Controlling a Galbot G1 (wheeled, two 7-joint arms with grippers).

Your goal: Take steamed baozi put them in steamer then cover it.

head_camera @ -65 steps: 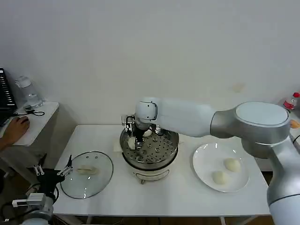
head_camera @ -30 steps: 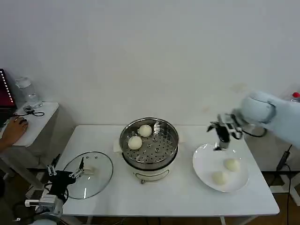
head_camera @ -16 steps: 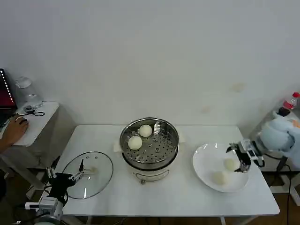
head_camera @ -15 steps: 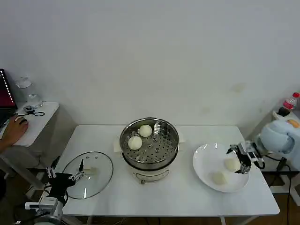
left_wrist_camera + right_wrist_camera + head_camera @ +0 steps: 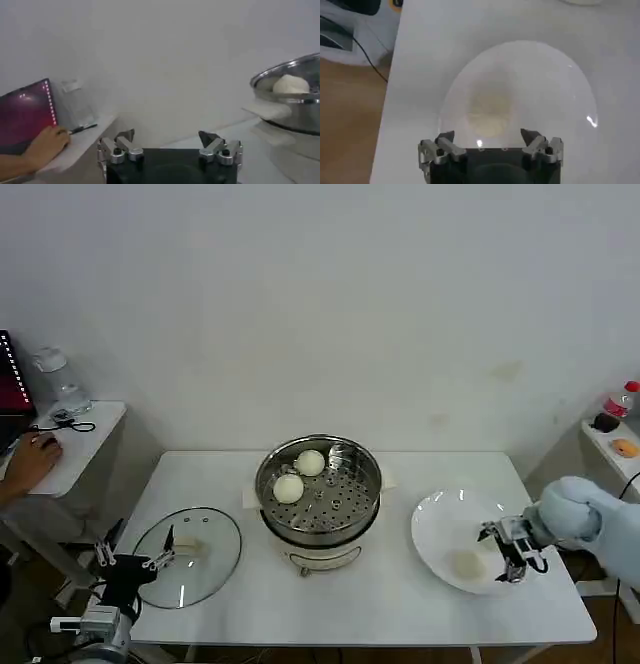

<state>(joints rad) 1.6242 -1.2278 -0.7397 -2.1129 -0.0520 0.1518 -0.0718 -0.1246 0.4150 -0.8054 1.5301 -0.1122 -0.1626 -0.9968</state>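
Buns (image 5: 298, 475) sit in the steamer (image 5: 319, 496) at the middle of the head view, two of them, side by side near its back rim. The right gripper (image 5: 507, 548) hangs low over the plate (image 5: 440, 519) at the lower right, jaws spread wide with nothing in them, likely to grab the bun (image 5: 489, 109) lying just ahead of it. The lid (image 5: 186, 555) lies flat at the lower left. The left gripper (image 5: 128, 561) waits by the lid, jaws apart and empty.
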